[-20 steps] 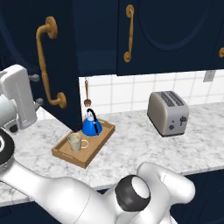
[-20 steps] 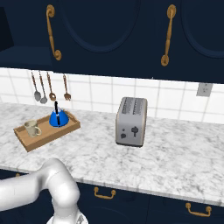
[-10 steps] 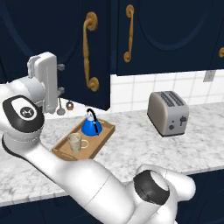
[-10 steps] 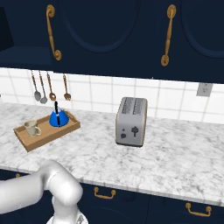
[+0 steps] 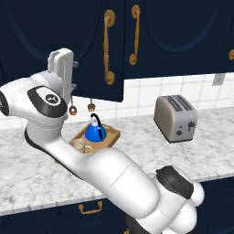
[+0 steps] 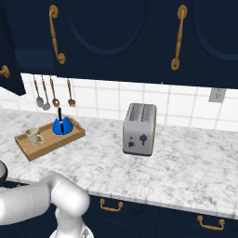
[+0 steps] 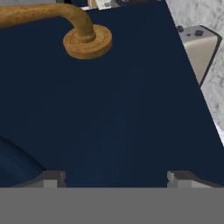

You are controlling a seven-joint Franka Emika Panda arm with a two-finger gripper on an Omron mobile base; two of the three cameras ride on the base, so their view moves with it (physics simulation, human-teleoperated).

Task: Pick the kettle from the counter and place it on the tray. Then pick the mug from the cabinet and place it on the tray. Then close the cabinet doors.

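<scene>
**Gripper spread wide at the cabinet door, kettle and mug on the tray**

The gripper [image 7: 113, 177] is raised high against the face of a dark navy cabinet door [image 7: 109, 109], its two fingertips standing wide apart with nothing between them. In the hand view the door panel lies straight ahead of the gripper, very close, and the round foot of the door's brass handle [image 7: 87, 40] sits ahead of it and off to the side of the left fingertip. Whether the fingertips touch the panel cannot be told.

In the left base view the hand [image 5: 62, 73] stands upright in front of the face of that door [image 5: 98, 50], which is swung partly out from the cabinet front.

Below the gripper, on the table [image 5: 137, 146], the wooden tray [image 5: 112, 137] carries both task items. The blue kettle [image 5: 96, 131] stands upright at the tray's far end, and the beige mug [image 5: 78, 145] stands at the near end, just beside the kettle but apart from it.

Well off to the gripper's right, the silver toaster [image 5: 176, 118] stands on the table. Utensils [image 6: 51, 95] hang on the tiled wall behind the tray.
</scene>
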